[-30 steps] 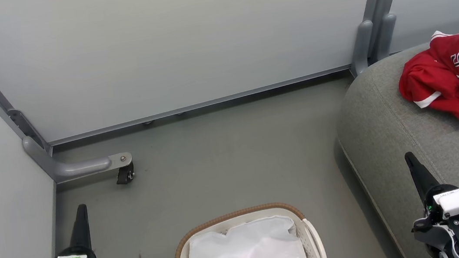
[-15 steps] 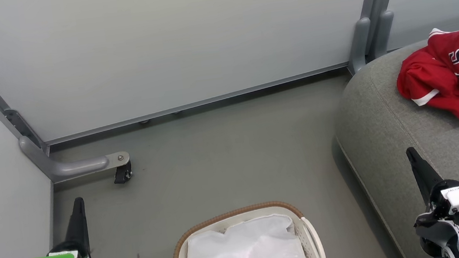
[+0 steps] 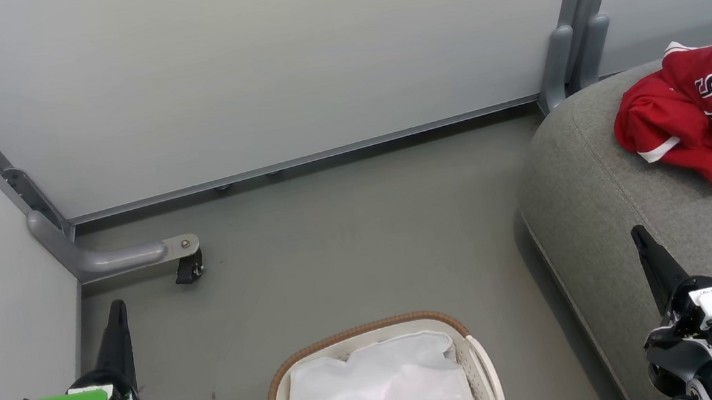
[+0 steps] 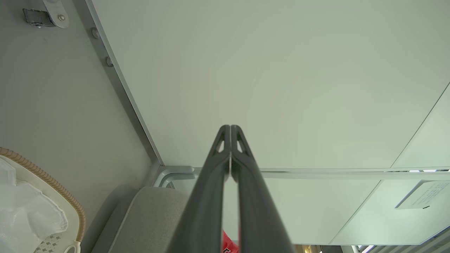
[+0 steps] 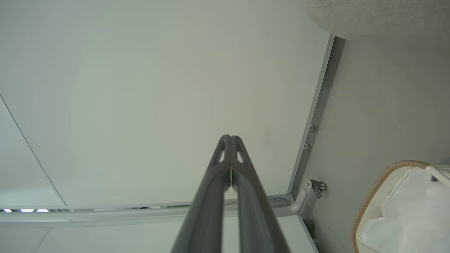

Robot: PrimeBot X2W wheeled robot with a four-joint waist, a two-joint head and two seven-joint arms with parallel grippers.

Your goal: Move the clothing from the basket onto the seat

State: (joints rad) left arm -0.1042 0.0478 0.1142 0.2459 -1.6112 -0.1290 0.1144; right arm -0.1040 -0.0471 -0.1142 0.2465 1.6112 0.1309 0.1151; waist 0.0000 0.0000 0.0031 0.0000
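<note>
Red clothing (image 3: 699,117) with white trim and a dark-outlined emblem lies crumpled on the grey seat (image 3: 608,210) at the right. A sliver of the red clothing (image 4: 228,244) peeks between my left fingers in the left wrist view. The basket (image 3: 372,334) with its brown woven rim sits at the bottom centre, holding only the white liner cloth (image 3: 380,394). My left gripper (image 3: 117,309) is shut and empty at the lower left, over the floor. My right gripper (image 3: 637,235) is shut and empty at the lower right, over the seat's front part.
Grey partition panels (image 3: 245,71) wall the space behind and at the left. A partition foot with a castor (image 3: 184,270) stands on the grey floor (image 3: 347,242) left of centre. A partition post (image 3: 573,58) stands behind the seat's corner.
The whole head view has shifted slightly, so the camera moved. Both grippers stay shut and have drifted a little up the picture.
</note>
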